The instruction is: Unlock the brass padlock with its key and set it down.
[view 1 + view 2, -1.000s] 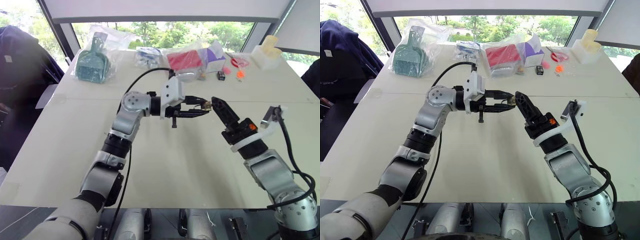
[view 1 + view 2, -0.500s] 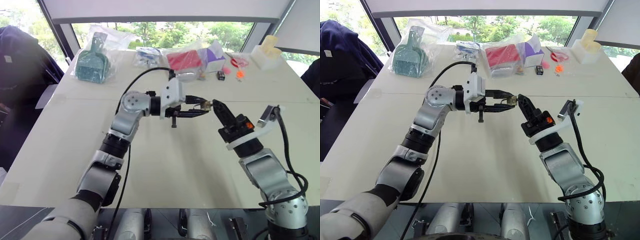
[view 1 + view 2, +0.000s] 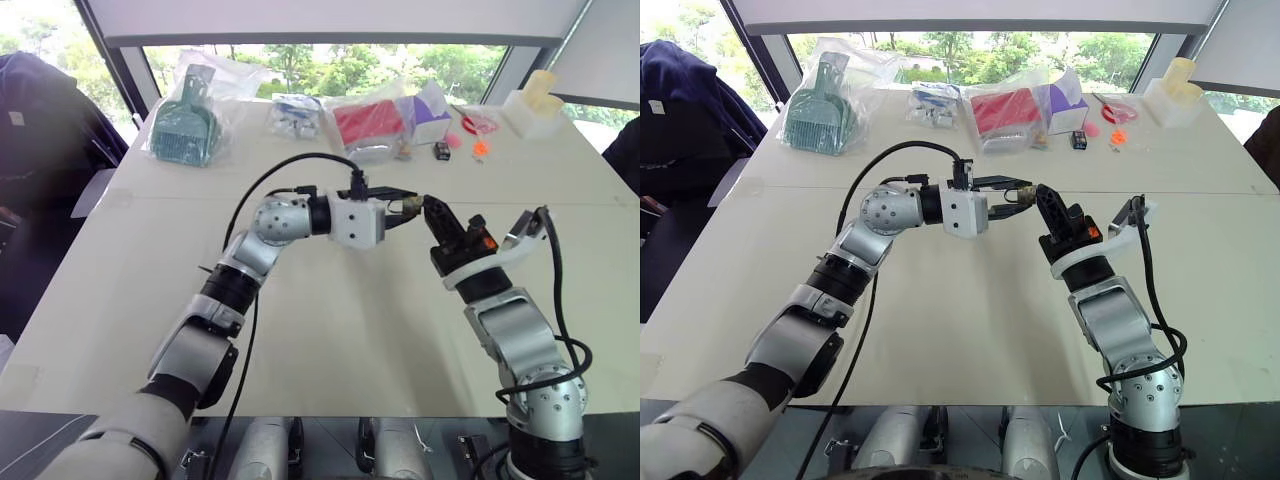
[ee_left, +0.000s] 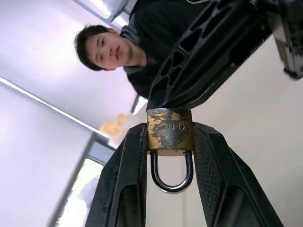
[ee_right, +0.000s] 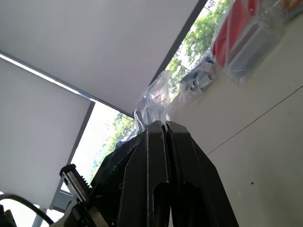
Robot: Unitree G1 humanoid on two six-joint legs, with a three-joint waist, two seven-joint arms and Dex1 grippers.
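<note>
1. The brass padlock [image 4: 169, 131] is held up in the air above the table [image 3: 330, 330], between your two arms, clamped by its brass body in the left gripper [image 3: 408, 209]. The silvery shackle hangs back between the fingers [image 4: 127, 175] and looks seated in the body, so it reads as not yet unlocked.
2. Your right gripper [image 3: 432, 210] is squeezed fully together, its tip right at the keyway end of the padlock. It likely pinches the key, but you cannot make the key out.
3. Expect a small, rigid, dense piece for its size: it won't deform, but smooth worn brass can slip or twist under turning force.
4. Keep the left grip on the narrow sides of the body, clear of shackle and keyway.
5. Turn gently; a thin key can bend or pop out of a pinch.
</note>
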